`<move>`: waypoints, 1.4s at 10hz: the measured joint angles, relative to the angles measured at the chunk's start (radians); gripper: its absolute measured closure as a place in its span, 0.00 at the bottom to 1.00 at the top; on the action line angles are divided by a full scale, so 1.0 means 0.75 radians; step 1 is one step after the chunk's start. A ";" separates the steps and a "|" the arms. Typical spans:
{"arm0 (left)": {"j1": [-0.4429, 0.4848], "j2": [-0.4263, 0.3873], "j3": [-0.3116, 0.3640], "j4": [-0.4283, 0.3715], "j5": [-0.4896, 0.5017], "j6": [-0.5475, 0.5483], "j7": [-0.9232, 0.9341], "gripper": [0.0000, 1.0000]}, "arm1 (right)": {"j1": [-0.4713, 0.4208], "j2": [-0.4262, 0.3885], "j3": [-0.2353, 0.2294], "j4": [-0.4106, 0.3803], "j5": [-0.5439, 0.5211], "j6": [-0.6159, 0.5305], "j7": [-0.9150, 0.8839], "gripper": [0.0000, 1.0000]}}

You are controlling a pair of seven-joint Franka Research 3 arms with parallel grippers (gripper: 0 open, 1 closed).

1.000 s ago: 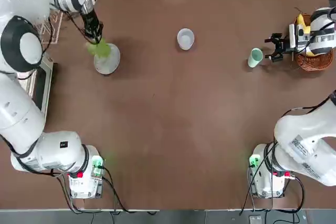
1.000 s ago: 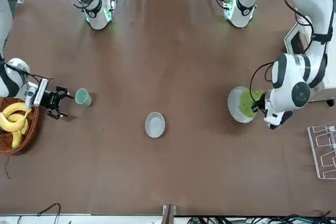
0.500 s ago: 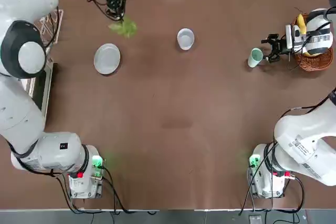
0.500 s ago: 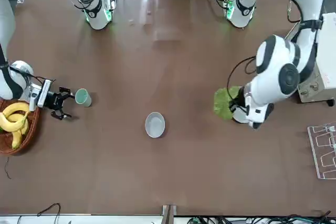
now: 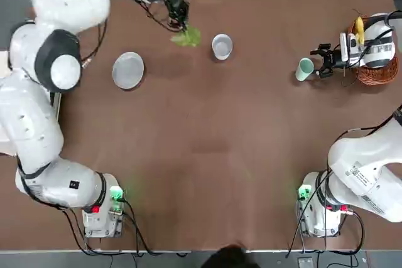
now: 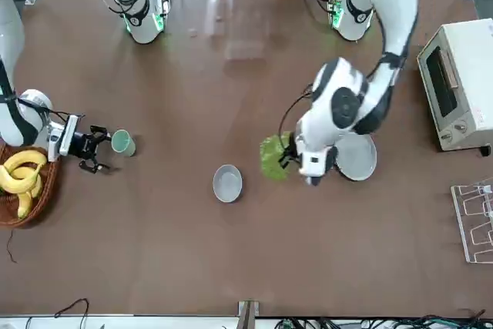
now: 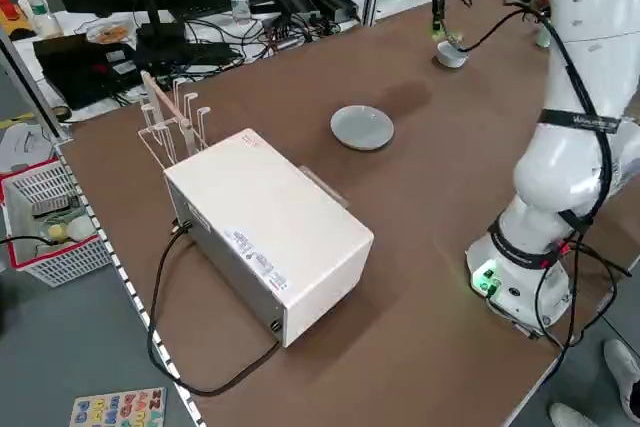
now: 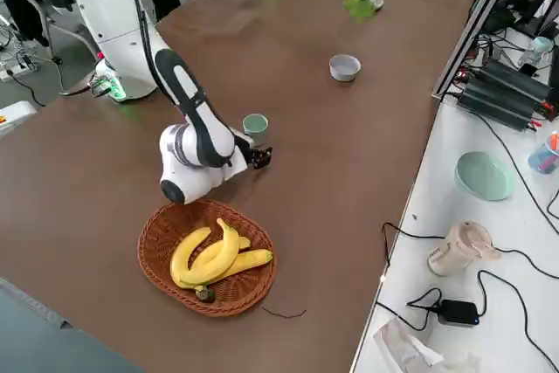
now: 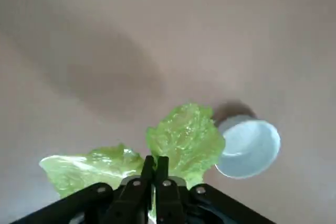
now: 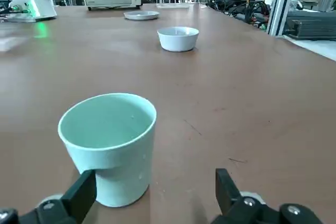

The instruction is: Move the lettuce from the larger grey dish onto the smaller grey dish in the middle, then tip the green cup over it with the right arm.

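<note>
Now lettuce [image 9: 186, 140] pinched in left gripper [image 9: 156, 162], nearer bowl [image 5: 222, 46] than before; right gripper [image 10: 157, 187] wide, seemingly beside cup [image 10: 110, 145].

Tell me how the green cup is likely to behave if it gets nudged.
The green cup would probably tip fairly easily, being taller than wide and narrowing toward its base. Knocked over, it would likely roll, since its wall is round and has no handle. Its thin wall suggests it is fairly light.
</note>
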 joint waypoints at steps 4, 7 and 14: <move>-0.181 0.204 0.027 0.167 0.000 0.104 -0.135 0.96 | 0.004 0.001 0.001 -0.022 -0.033 -0.004 -0.005 0.00; -0.197 0.276 0.032 0.187 0.000 0.335 -0.208 0.96 | 0.039 0.001 0.001 -0.044 -0.060 -0.004 -0.006 0.00; -0.274 0.328 0.096 0.205 0.000 0.475 -0.264 0.96 | 0.069 0.001 0.001 -0.067 -0.066 -0.007 0.006 0.31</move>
